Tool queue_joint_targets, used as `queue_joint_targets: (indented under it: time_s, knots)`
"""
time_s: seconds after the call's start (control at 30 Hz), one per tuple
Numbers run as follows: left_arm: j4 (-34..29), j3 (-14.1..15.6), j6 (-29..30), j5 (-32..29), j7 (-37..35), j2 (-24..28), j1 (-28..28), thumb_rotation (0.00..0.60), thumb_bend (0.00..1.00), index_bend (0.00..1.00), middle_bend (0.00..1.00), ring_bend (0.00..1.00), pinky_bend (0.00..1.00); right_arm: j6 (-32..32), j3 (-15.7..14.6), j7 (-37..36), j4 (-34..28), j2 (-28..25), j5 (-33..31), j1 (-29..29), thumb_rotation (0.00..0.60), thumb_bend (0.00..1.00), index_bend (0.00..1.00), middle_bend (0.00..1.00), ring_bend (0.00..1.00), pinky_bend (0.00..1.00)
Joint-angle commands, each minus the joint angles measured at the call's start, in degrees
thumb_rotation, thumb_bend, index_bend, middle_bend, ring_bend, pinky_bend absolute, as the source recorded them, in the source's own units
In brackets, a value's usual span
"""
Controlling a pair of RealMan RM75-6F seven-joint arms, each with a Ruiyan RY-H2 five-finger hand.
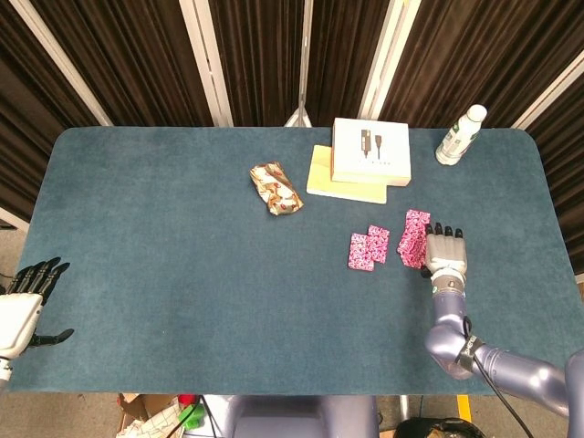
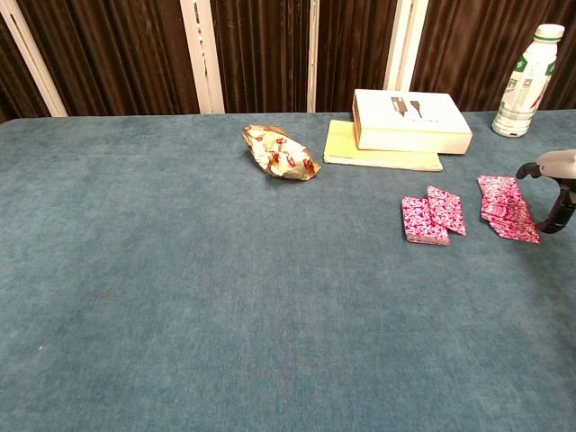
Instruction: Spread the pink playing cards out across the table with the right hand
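The pink playing cards lie in two groups on the blue table point(image 1: 182, 246). A small overlapped pile point(image 1: 369, 248) point(image 2: 432, 216) sits right of centre. Further right, a short fan of cards point(image 1: 413, 236) point(image 2: 504, 205) lies flat on the cloth. My right hand point(image 1: 444, 250) point(image 2: 553, 187) is at the fan's right side, palm down with its fingers stretched out, and one fingertip point(image 2: 544, 225) touches the near right end of the fan. It grips nothing. My left hand point(image 1: 25, 307) hangs off the table's left front corner, fingers apart and empty.
A white box point(image 1: 370, 150) point(image 2: 409, 120) on a yellow pad point(image 1: 345, 185) stands behind the cards. A crumpled foil wrapper point(image 1: 276, 189) point(image 2: 279, 152) lies left of it. A white bottle point(image 1: 460, 134) point(image 2: 522, 83) stands at the back right corner.
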State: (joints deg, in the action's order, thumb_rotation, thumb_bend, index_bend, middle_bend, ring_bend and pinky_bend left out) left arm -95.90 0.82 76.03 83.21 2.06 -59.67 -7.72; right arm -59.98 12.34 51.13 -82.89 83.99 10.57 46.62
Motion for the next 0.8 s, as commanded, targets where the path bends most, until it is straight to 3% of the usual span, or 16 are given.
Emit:
queue_joint_targets:
  time_s: [0.03, 0.3, 0.4, 0.53, 0.8]
  knots:
    - [0.0, 0.0, 0.0, 0.0, -0.1, 0.0, 0.0, 0.6, 0.01, 0.0, 0.0, 0.0, 0.0, -0.5, 0.2, -0.4, -1.9, -0.5, 0.7, 0.1, 0.6, 0.4, 0.0, 0.0, 0.0, 0.0]
    - [0.2, 0.0, 0.0, -0.1, -0.5, 0.1, 0.0, 0.6, 0.01, 0.0, 0.0, 0.0, 0.0, -2.0, 0.4, -0.6, -7.2, -1.4, 2.4, 0.8, 0.6, 0.39, 0.0, 0.0, 0.0, 0.0]
    - [0.2, -0.1, -0.1, -0.1, -0.6, 0.1, 0.0, 0.6, 0.01, 0.0, 0.0, 0.0, 0.0, -1.7, 0.5, -0.7, -8.4, -1.3, 2.2, 1.2, 0.6, 0.34, 0.0, 0.0, 0.0, 0.0]
    - [0.2, 0.0, -0.2, 0.0, -0.8, 0.1, -0.1, 0.6, 0.01, 0.0, 0.0, 0.0, 0.0, -1.5, 0.5, -0.5, -9.4, -0.7, 2.2, 2.1, 0.6, 0.29, 0.0, 0.0, 0.0, 0.0]
    - [0.2, -0.1, -0.9, -0.6, -1.6, 0.4, -0.3, 0.6, 0.01, 0.0, 0.0, 0.0, 0.0, -1.2, 0.5, 1.2, -9.5, 2.1, 2.5, 5.0, 0.6, 0.28, 0.0, 0.0, 0.0, 0.0]
